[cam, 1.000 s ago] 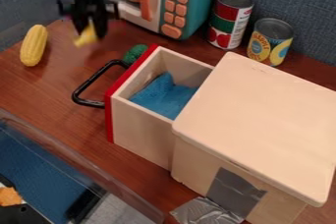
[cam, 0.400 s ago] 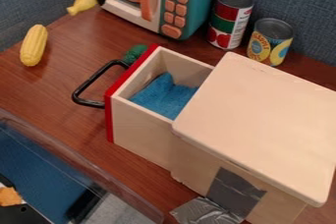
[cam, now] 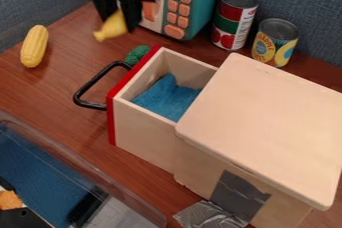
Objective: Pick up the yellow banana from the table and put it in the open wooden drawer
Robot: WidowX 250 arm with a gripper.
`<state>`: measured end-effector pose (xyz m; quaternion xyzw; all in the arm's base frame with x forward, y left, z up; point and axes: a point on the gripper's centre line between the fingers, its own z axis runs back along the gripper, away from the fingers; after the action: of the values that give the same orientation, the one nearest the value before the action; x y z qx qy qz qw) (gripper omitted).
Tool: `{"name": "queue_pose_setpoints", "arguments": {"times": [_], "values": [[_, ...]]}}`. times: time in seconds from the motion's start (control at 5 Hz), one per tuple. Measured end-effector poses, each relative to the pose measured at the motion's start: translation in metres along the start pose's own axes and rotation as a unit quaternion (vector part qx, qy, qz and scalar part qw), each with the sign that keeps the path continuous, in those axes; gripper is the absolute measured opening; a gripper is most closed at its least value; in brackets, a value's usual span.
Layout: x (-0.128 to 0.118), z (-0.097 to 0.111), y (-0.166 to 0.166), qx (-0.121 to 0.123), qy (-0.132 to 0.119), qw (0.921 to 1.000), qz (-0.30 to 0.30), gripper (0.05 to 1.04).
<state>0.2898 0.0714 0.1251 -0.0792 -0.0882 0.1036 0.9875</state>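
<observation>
The black gripper [cam: 120, 18] hangs at the upper left, in front of the toy microwave, shut on a small yellow object [cam: 112, 27] whose narrow end points down and left. Right of and below it, a wooden box [cam: 260, 122] has its drawer [cam: 143, 134] pulled out, with a red front and a black handle [cam: 87, 89]. A blue cloth [cam: 167, 97] lies inside the drawer. Behind the drawer front, a green bumpy object [cam: 137, 54] is partly hidden. A yellow corn cob [cam: 34, 46] lies on the table at the left.
The teal toy microwave [cam: 200, 2] stands at the back, with a red and green can [cam: 234, 19] and a yellow-labelled can [cam: 274, 43] to its right. A clear-walled bin [cam: 73, 164] occupies the lower left. Silver tape [cam: 210, 215] lies by the box's base.
The gripper first rose toward the top edge with the yellow object, then came down and right with it, now in front of the microwave. The box, drawer and corn have not moved.
</observation>
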Motion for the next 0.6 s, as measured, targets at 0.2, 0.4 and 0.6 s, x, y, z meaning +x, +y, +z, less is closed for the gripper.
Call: {"name": "queue_pose_setpoints", "arguments": {"times": [0.2,0.4,0.6], "values": [[-0.006,-0.01,-0.022,0.0,0.012,0.9998,-0.017,0.383],[-0.014,-0.014,-0.041,0.003,0.008,0.9991,-0.041,0.383],[-0.02,-0.02,-0.054,0.003,0.011,0.9985,-0.054,0.383]]}}
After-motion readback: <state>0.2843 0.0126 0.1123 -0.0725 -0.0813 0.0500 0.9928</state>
